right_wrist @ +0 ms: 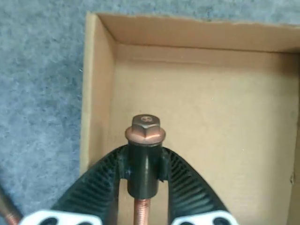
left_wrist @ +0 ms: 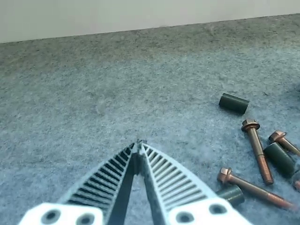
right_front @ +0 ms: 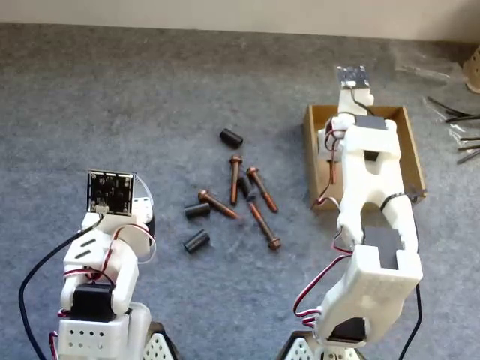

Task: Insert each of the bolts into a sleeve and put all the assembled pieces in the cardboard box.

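Drop-off step: the right gripper (right_wrist: 144,164) clamps a sleeved bolt (right_wrist: 145,133) over the cardboard box (right_wrist: 220,140); likely next, lower and let go (left gripper (left_wrist: 139,146), pinched empty, well outside it).

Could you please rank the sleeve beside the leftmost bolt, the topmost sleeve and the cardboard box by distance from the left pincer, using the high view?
1. Sleeve beside the leftmost bolt, right of the left pincer.
2. Topmost sleeve, farther back.
3. Cardboard box, far right.
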You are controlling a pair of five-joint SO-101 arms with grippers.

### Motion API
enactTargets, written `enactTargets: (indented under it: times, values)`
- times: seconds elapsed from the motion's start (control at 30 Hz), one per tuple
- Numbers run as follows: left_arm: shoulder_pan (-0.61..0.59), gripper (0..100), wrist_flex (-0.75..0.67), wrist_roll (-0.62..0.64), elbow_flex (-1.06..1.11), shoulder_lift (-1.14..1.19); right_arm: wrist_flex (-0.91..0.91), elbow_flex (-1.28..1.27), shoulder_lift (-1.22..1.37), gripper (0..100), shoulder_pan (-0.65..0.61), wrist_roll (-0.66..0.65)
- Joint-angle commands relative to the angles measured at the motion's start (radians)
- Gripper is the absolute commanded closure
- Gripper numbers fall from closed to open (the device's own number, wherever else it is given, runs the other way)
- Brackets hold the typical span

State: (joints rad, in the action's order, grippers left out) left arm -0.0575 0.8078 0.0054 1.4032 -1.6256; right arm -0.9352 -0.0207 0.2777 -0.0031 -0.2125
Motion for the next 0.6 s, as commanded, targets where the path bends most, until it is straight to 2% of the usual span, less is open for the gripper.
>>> enactTargets:
  times: [0.0,0.1,0.57]
  values:
    - [-0.004,99,-0.023,0.003,-0.007,-0.008,-0.002,0.056,-0.015,91.2,0.010,-0.014]
    - [-0.004,99,-0.023,0.003,-0.007,-0.008,-0.002,0.056,-0.015,83.7,0.010,-0.011]
    - [-0.004,99,-0.075,0.003,0.038,-0.008,-0.031,0.064,-0.028,83.6,0.010,-0.009]
